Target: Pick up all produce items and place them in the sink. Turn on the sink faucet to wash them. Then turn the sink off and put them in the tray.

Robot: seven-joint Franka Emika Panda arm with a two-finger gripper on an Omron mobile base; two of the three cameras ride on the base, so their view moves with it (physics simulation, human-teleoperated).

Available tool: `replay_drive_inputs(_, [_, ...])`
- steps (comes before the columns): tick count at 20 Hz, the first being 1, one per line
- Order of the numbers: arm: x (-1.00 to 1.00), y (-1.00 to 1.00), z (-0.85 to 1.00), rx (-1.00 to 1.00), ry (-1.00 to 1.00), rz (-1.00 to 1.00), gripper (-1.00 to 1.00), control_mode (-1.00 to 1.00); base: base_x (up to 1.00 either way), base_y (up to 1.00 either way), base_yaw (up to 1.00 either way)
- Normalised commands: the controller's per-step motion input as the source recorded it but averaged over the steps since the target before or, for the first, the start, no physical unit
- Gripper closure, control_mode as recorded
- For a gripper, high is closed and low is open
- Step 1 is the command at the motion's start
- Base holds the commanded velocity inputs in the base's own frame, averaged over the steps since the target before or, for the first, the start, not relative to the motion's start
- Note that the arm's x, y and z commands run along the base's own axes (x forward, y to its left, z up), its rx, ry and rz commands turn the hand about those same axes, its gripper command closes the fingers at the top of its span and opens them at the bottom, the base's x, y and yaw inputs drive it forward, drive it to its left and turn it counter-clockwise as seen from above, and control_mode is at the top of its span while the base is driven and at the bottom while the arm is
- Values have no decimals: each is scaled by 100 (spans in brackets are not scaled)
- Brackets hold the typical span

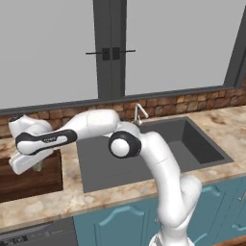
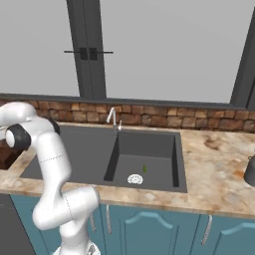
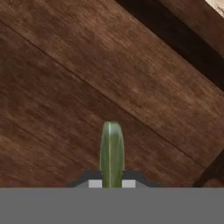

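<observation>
Clamping one slender green produce stalk (image 3: 111,153) between its two dark finger tips, the pincer (image 3: 111,183) hangs over the wooden floor of the tray (image 3: 65,87), the stalk standing upright from the tips in the hand view with the tray's dark wall running across the upper right. From the left base view the white arm (image 1: 144,153) reaches from its base at the lower right across to the left, its hand held above the one dark brown tray (image 1: 29,180) at the left end of the desk (image 1: 226,125), a bit of green showing just beneath the hand. Just beside the tray lies the one dark grey sink (image 1: 158,153), a flat drainboard half on the left and a deep basin half on the right. A second green stalk (image 2: 145,169) rests on the basin floor near the single white round drain (image 2: 135,179). One thin silver faucet (image 2: 114,118) stands at the sink's back edge, before a brick strip (image 2: 164,119) and a window (image 2: 149,45). Teal cabinet fronts (image 2: 149,229) run below the desk.
</observation>
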Motion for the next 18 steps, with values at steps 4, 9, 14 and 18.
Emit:
replay_drive_inputs(4, [19, 0, -29, 0, 3, 0, 100, -100, 0, 0, 0])
replay_drive_inputs(9, [0, 0, -22, 0, 1, 0, -100, -100, 0, 0, 0])
replay_drive_inputs(14, [-19, -15, 20, 0, 0, 0, -100, -100, 0, 0, 0])
replay_drive_inputs(18, [-42, -37, 77, 0, -1, 0, -100, -100, 0, 0, 0])
